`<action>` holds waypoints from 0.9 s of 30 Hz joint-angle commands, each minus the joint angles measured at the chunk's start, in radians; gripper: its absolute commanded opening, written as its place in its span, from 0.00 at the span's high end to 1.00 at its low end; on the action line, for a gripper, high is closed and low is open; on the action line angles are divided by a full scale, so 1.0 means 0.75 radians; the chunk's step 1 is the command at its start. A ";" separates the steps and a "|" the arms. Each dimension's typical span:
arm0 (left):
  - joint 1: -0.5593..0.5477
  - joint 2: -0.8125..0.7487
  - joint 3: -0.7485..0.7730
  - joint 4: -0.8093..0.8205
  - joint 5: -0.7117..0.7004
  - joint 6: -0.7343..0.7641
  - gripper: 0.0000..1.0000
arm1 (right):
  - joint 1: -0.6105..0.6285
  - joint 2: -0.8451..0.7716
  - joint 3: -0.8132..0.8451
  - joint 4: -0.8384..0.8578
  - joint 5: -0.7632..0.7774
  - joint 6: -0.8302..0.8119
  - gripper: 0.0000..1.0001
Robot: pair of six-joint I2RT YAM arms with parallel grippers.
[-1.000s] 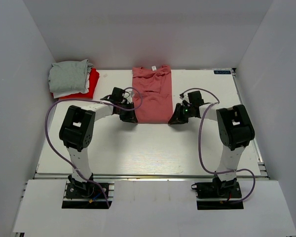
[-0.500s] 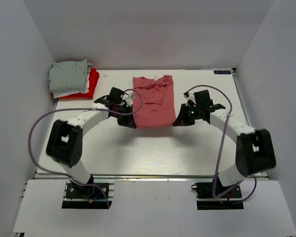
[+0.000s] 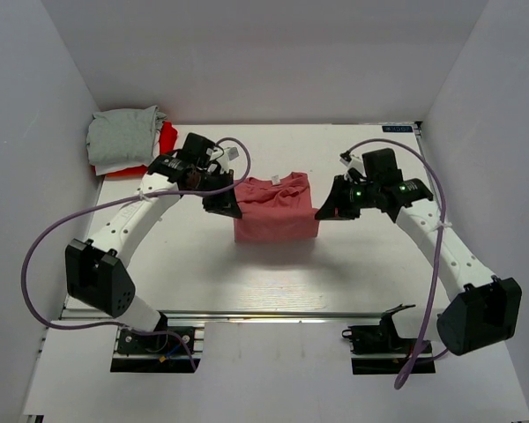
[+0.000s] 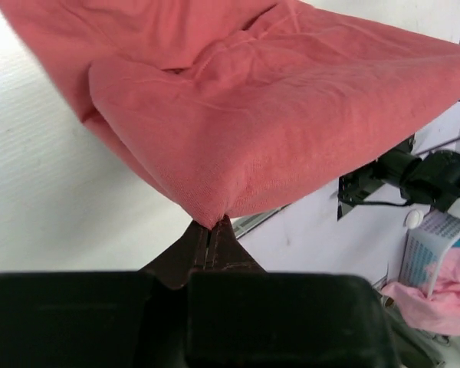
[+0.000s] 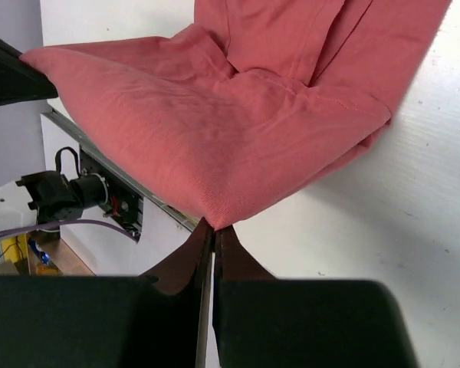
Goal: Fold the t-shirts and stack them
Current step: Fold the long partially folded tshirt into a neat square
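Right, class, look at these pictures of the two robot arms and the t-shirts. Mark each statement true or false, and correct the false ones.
1. The left gripper and the right gripper are each shut on a corner of the pink t-shirt. True.
2. The pink t-shirt lies flat on the table. False: its gripped edge is raised off the table.
3. The grey t-shirt tops the pile at the table's far left corner. True.
4. The red t-shirt sits on top of the grey t-shirt. False: it lies beneath it.

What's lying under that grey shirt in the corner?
A white layer and a red shirt peek out beneath the grey shirt. Anything else below is covered.
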 commanded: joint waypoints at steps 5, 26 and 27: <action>0.031 0.099 0.177 0.005 -0.218 -0.029 1.00 | -0.013 0.246 0.320 -0.025 0.053 -0.053 1.00; 0.123 0.551 0.508 0.314 -0.492 -0.138 1.00 | -0.070 0.876 0.805 0.175 0.051 -0.057 1.00; 0.123 0.570 0.522 0.314 -0.480 -0.138 1.00 | -0.066 0.903 0.826 0.190 0.045 -0.063 1.00</action>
